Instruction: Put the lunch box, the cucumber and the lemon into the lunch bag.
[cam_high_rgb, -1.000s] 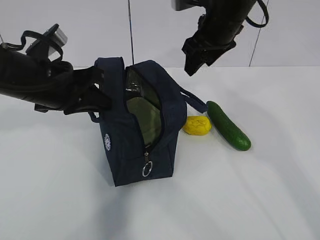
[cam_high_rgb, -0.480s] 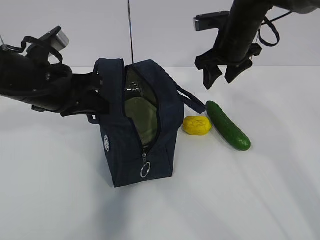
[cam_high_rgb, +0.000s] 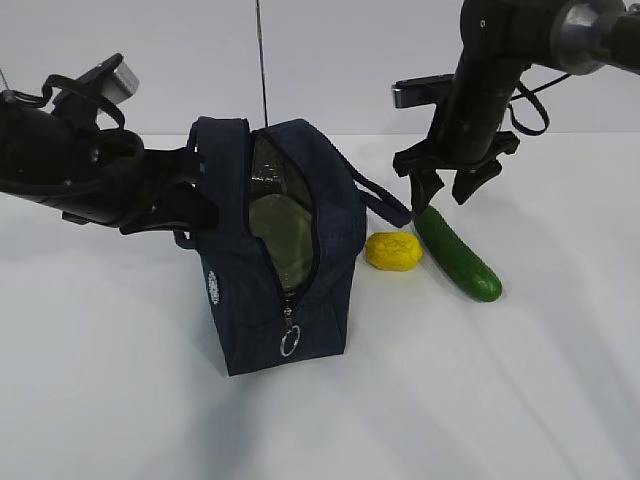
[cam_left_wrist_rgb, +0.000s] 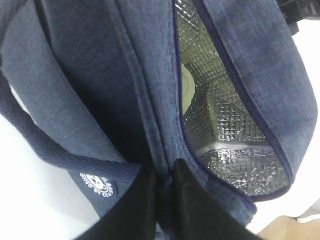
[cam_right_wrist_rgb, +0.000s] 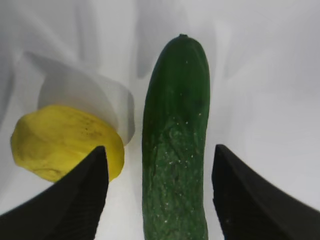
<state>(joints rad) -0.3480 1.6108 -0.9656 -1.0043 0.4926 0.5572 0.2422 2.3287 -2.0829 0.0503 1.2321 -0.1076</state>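
Nearest the exterior camera stands the lunch bag (cam_high_rgb: 280, 250), a boxy navy fabric bag upright on the white table (cam_high_rgb: 500, 400), its zipper run open down the front so that a metal ring pull (cam_high_rgb: 291, 341) hangs low near the bottom edge. A small round white logo (cam_high_rgb: 213, 285) shows on its left face. Through the gaping slit a pale green surface with a clear wall above it can be seen, which appears to be the lunch box (cam_high_rgb: 283, 235) already inside the bag; the left wrist view shows the quilted silver lining (cam_left_wrist_rgb: 225, 135) and a sliver of that pale lid (cam_left_wrist_rgb: 186, 90) within.

To the right of the bag, just beside its lower corner, lies the lemon (cam_high_rgb: 393, 250), bright yellow and lumpy, resting on the table. Right next to it, a narrow gap apart, lies the cucumber (cam_high_rgb: 456, 251), dark green, angled from front right to back left.

Farther back on the left, the left gripper (cam_left_wrist_rgb: 164, 187) has its jaws pressed together on the bag's fabric edge beside the zipper opening, and one loop handle (cam_left_wrist_rgb: 30, 135) hangs near it.

Above the cucumber's far end hovers the right gripper (cam_high_rgb: 446, 190), pointing down. Its jaws are spread wide and hold nothing; in the right wrist view the two fingers (cam_right_wrist_rgb: 75, 200) straddle the cucumber, the left finger overlapping the lemon's edge.
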